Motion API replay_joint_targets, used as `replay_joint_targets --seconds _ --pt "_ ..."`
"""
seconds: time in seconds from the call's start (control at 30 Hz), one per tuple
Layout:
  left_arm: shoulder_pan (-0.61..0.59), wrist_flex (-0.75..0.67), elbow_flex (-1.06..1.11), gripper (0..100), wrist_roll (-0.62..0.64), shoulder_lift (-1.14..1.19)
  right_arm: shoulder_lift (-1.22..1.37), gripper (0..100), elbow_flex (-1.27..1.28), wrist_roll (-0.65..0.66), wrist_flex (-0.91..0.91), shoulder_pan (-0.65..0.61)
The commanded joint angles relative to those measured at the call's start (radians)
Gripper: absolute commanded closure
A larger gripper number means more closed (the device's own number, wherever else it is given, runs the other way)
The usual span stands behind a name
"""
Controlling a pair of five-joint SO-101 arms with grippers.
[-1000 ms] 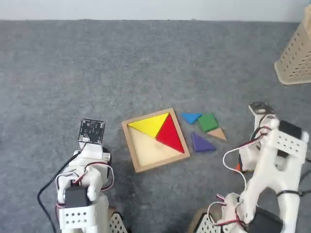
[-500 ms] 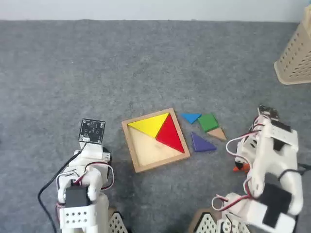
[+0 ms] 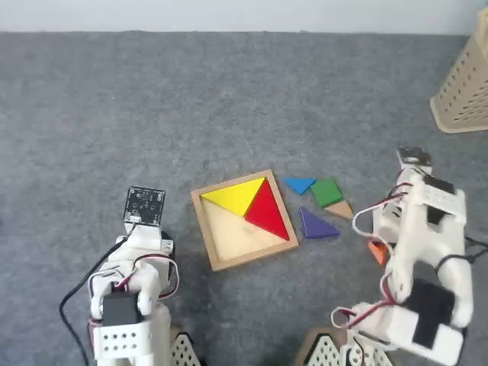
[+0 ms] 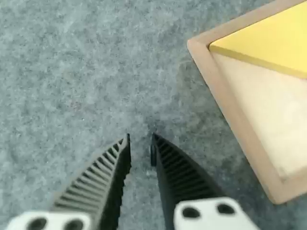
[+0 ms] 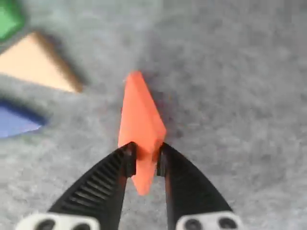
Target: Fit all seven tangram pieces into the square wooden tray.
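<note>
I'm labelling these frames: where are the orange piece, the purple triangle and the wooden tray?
orange piece [image 5: 141, 112], right wrist view, its flat middle.
purple triangle [image 3: 316, 226], high view, its centre.
wooden tray [image 4: 235, 112], left wrist view, its rim.

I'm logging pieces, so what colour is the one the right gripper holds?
Orange. The tangram piece in the right gripper shows best in the right wrist view.

Soft, even light falls from above on the grey carpeted table [image 3: 229, 91], bright from edge to edge. The square wooden tray [image 3: 206, 229] throws only a thin, faint shadow beside its rim. In the right wrist view the orange wooden piece [image 5: 141, 120] and the tan wooden triangle [image 5: 33, 62] each lay a darker, soft-edged shadow on the carpet just beside them. There the green piece [image 5: 8, 19] and the blue piece [image 5: 17, 122] are out of focus.
</note>
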Motion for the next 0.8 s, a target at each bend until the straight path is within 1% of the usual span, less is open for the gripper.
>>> replay_joint_targets --seconds 0.0,0.13,0.2,0.33,0.53,0.7,0.77 --pt "0.002 0.000 -0.010 93 0.008 -0.021 -0.140 98.6 -0.051 0.018 0.050 -0.062" --pt "0.002 0.000 -0.010 93 0.008 -0.021 -0.268 98.6 -0.118 0.018 0.160 -0.165" --pt "0.002 0.000 -0.010 93 0.008 -0.021 -0.306 98.7 -0.150 0.023 0.205 -0.245" --pt "0.002 0.000 -0.010 93 0.008 -0.021 -0.314 99.3 -0.203 0.023 0.234 -0.407" --pt "0.002 0.000 -0.010 93 0.008 -0.021 -0.228 99.3 -0.282 0.020 0.236 -0.561" --pt "0.002 0.000 -0.010 93 0.008 -0.021 -0.062 99.3 -0.376 0.015 0.229 -0.657" --pt "0.002 0.000 -0.010 93 0.008 -0.021 0.019 99.3 -0.436 -0.009 0.225 -0.699"
